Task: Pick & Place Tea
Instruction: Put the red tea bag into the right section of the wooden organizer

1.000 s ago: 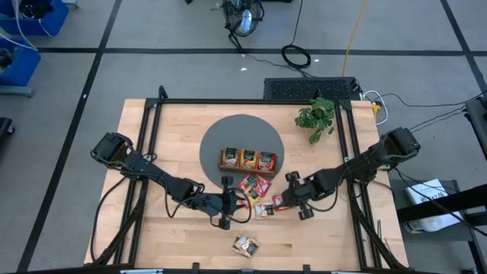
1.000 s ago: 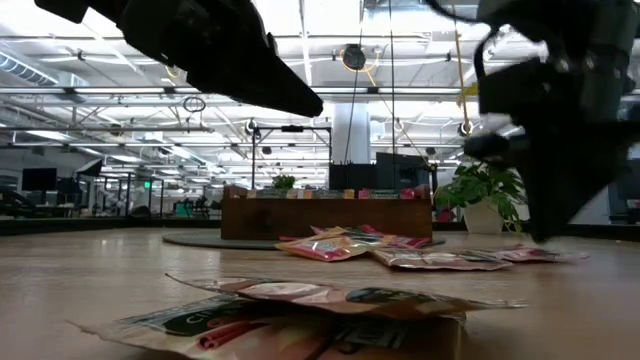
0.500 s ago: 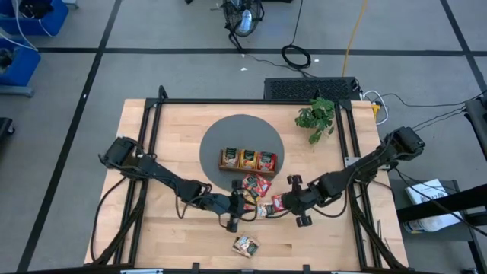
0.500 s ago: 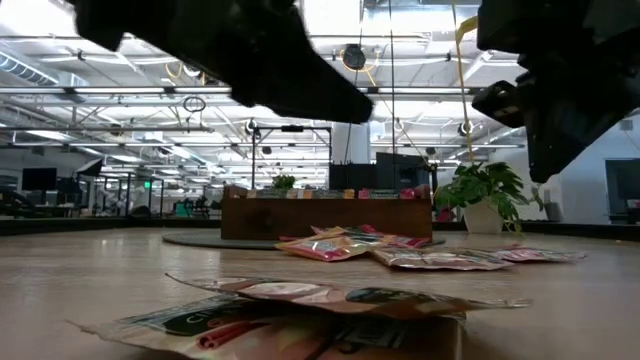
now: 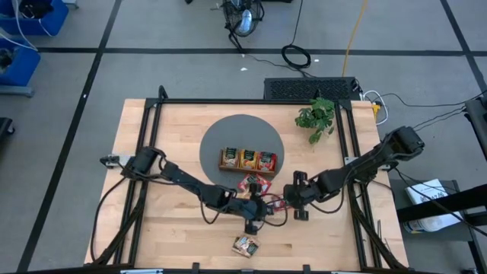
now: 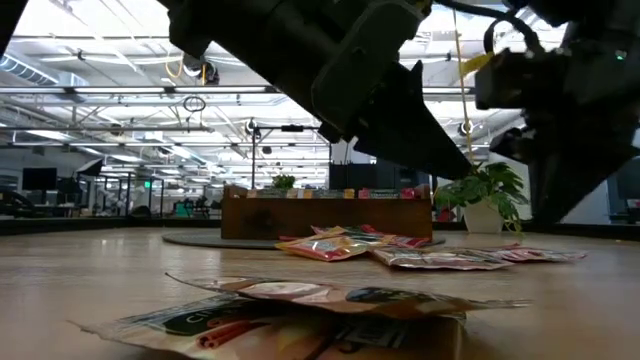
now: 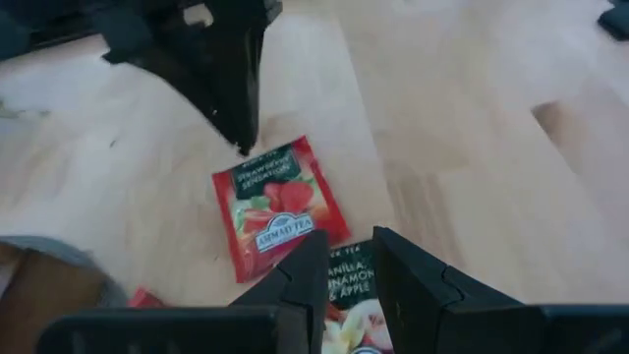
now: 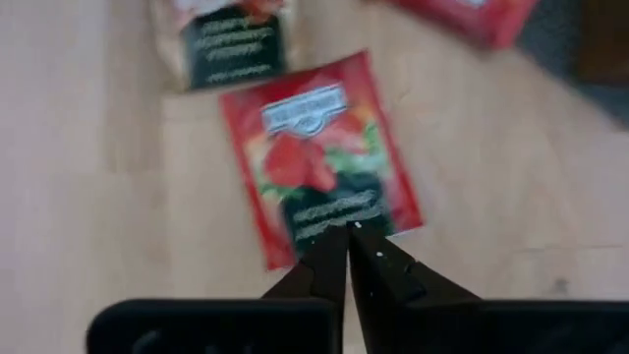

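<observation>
1. Two sets of jaws meet over one loose cluster of tea sachets on the bench (image 5: 160,129), in front of the wooden tray (image 5: 249,160).
2. The right gripper (image 8: 349,231) has its jaws pressed together, nothing visibly between them. The tips sit right at the near short edge of the red strawberry sachet (image 8: 319,157). Whether they touch it, I cannot tell.
3. The key relation is that this sachet lies flat straight ahead of the right jaws, its long axis running away from the tips with a slight skew. The right arm is the nearer one.
4. The left gripper (image 7: 351,241) has its jaws at a narrow gap and holds nothing. It hovers over the vanilla cinnamon apple sachet (image 7: 344,295), which lies just beside the strawberry one, corners close or overlapping.
5. In the high view the left gripper (image 5: 257,221) and right gripper (image 5: 288,202) are near each other, so crowding is my main worry. Either arm reaching in could bump the other.
6. Other things:
   - another yellowish sachet (image 8: 226,44) and a red sachet (image 8: 472,15) lie beyond the strawberry one
   - two overlapping sachets lie apart near the bench's front edge
   - the tray's three compartments already hold sachets
   - a potted plant (image 5: 316,118) stands well clear
7. My guess is that a flat sachet needs the jaws opened, then an edge pinched.
</observation>
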